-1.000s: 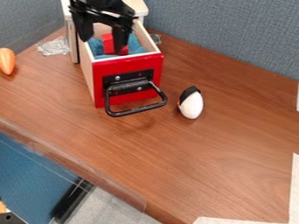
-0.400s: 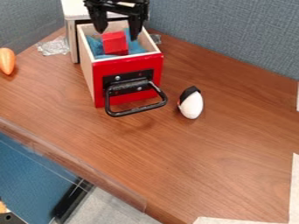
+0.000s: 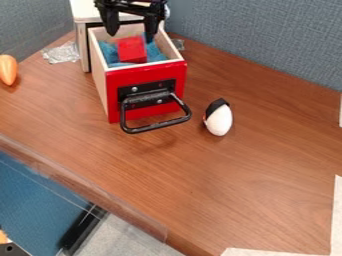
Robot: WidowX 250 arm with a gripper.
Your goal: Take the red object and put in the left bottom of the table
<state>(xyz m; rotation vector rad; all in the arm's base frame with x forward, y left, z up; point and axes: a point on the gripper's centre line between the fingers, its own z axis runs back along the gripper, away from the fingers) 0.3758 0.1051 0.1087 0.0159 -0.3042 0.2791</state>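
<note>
The block (image 3: 131, 49) lies in the drawer (image 3: 145, 75), left of the toy (image 3: 219, 120).

Black gripper (image 3: 130, 37) downward, jaws apart

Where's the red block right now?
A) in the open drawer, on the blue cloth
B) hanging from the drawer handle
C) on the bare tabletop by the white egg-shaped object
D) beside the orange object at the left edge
A: the red block sits inside the open drawer, with blue cloth around its base, below the gripper.
</note>
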